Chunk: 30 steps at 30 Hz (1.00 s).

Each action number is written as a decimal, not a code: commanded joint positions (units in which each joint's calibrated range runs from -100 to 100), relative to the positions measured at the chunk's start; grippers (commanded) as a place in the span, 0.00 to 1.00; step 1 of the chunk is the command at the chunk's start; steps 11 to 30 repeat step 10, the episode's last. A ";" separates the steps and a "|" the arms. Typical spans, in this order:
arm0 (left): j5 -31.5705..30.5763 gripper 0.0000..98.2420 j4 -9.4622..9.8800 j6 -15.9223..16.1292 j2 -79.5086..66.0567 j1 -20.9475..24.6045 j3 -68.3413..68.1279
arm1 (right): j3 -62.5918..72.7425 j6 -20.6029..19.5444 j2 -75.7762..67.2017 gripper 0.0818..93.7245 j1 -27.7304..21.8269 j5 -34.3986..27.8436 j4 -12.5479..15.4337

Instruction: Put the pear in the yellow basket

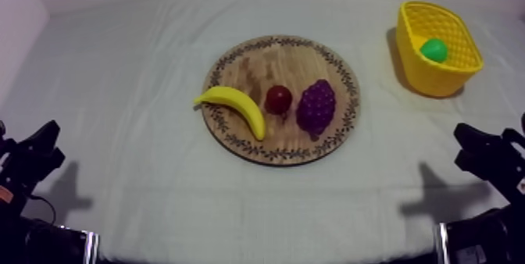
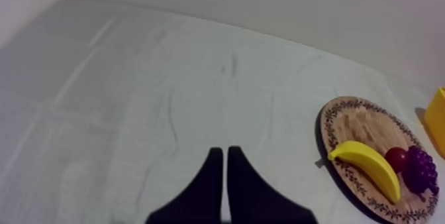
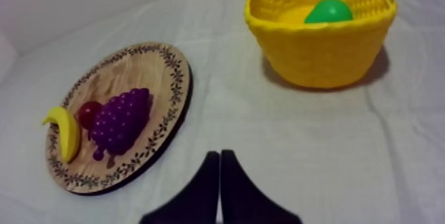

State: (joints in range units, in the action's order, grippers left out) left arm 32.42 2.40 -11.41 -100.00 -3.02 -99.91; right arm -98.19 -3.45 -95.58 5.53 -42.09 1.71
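1. Left pincer [image 2: 222,160] lay nearest the lens, over the bare bench [image 1: 141,87]. Its black fingers were pressed together in a narrow wedge, with nothing between them and nothing touched.
2. Right pincer [image 3: 220,160]: the same, a tight wedge and empty. It pointed at the bench between the wooden board [image 1: 258,64] and the yellow basket [image 3: 318,51], well apart from both.
3. From the top view you would have noted both pincers sitting low, each at its own side of the bench and far from the fruit.
4. The pear [image 3: 329,10] was not on the wooden board. It lay inside the yellow basket, its green top showing above the wall. Whether it sat flat on the basket floor could not be told.
5. The wooden board carried a banana [image 1: 238,105], a small red fruit [image 1: 279,98] and grapes [image 1: 316,107]. The small red fruit sat between the other two, just beside the grapes, and one end of the banana overhung the rim.
6. Judgement: both pick and place looked done, so you had no lift left to command. The next move called only for leaving both pincers parked and clear of the yellow basket, so as not to nudge it.
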 commanded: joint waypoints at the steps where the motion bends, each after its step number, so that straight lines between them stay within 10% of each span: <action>1: 0.00 0.00 0.02 -0.01 0.00 0.01 0.02 | -0.70 3.97 -0.04 0.00 0.04 3.01 -0.28; 9: 0.00 0.00 0.02 -0.01 0.00 0.01 0.02 | -1.54 14.85 -0.17 0.00 0.35 4.88 -0.46; 30: 0.00 0.00 0.02 -0.02 0.00 0.01 0.02 | -1.55 15.04 -0.17 0.00 0.36 4.91 -0.46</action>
